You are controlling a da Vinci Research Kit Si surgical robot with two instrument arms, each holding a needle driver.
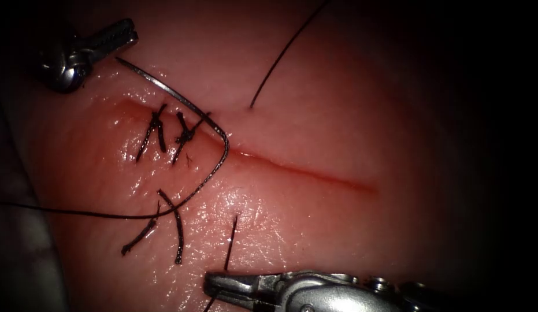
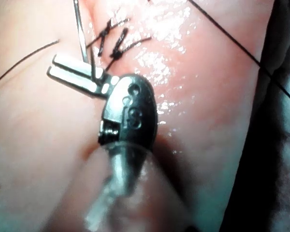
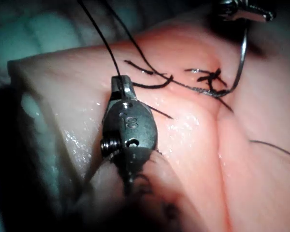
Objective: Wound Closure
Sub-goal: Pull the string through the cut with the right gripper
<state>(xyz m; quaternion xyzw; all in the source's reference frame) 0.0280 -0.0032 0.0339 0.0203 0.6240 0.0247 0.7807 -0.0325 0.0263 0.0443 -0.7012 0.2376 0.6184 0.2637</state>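
Note:
The left tool [image 1: 125, 36] is over the tissue at the upper left, its jaws [image 2: 53, 66] shut on the curved needle [image 1: 182, 101] close to its pointed end. The needle [image 2: 79, 29] lies outside the tissue and arcs over the knotted stitches [image 1: 182, 136] and the cut [image 1: 315, 173]. From its lower end, thread [image 1: 60, 211] trails off to the left. The right tool [image 1: 210, 284] sits at the lower middle, shut [image 3: 120, 79] on a thread strand [image 1: 229, 242] that comes out of the tissue on the cut's lower-left side. The needle [image 3: 241, 58] hangs from the left tool [image 3: 246, 10].
Another thread strand [image 1: 283, 55] leaves the tissue on the cut's upper-right side and runs up out of view. Cut thread ends [image 1: 176, 231] lie on the wet tissue below the stitches. Right of the stitches the cut is open. The tissue's edge [image 3: 34, 96] drops off at the far left.

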